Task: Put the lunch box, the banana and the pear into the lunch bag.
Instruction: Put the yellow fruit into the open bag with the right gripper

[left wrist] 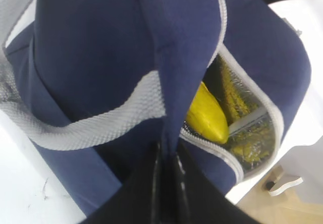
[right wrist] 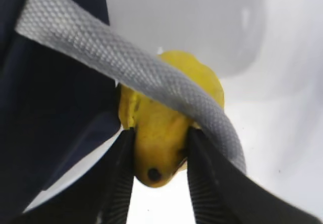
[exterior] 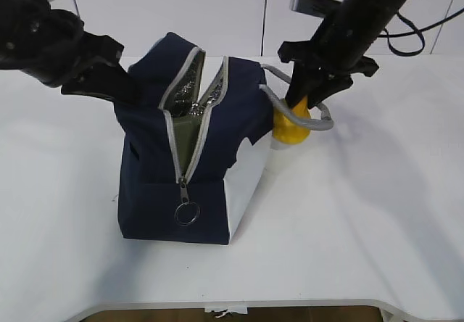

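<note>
Our right gripper (right wrist: 155, 156) clamps the pear (right wrist: 164, 123) beside the bag (exterior: 156, 162), under a handle (right wrist: 126, 67); our left gripper (left wrist: 166, 171) pinches the bag's fabric, banana (left wrist: 207, 115) inside.

pear (exterior: 292, 131) right of lunch bag (exterior: 148, 191), under its handle (exterior: 308, 121), banana (left wrist: 207, 117) inside bag
</note>
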Robot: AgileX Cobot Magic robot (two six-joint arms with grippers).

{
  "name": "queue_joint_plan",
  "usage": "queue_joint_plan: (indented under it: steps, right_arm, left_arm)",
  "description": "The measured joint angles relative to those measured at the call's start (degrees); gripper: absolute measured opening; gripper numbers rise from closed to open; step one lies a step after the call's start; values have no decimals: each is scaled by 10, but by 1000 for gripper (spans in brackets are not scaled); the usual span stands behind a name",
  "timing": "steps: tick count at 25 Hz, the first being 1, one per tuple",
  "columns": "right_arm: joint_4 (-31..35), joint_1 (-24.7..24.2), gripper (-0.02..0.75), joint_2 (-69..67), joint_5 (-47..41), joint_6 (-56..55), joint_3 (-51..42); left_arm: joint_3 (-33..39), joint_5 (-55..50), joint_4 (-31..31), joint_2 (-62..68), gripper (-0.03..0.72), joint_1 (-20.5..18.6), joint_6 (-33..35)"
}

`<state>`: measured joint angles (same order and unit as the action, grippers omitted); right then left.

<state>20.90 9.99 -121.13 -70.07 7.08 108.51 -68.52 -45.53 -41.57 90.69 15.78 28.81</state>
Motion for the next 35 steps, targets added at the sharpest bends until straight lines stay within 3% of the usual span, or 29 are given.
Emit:
queue_joint_plan:
  steps: [35]
  right_arm:
    - [111,0,260,72,-15,6,45]
  left_arm:
    - [0,-1,0,0,-3,0,0]
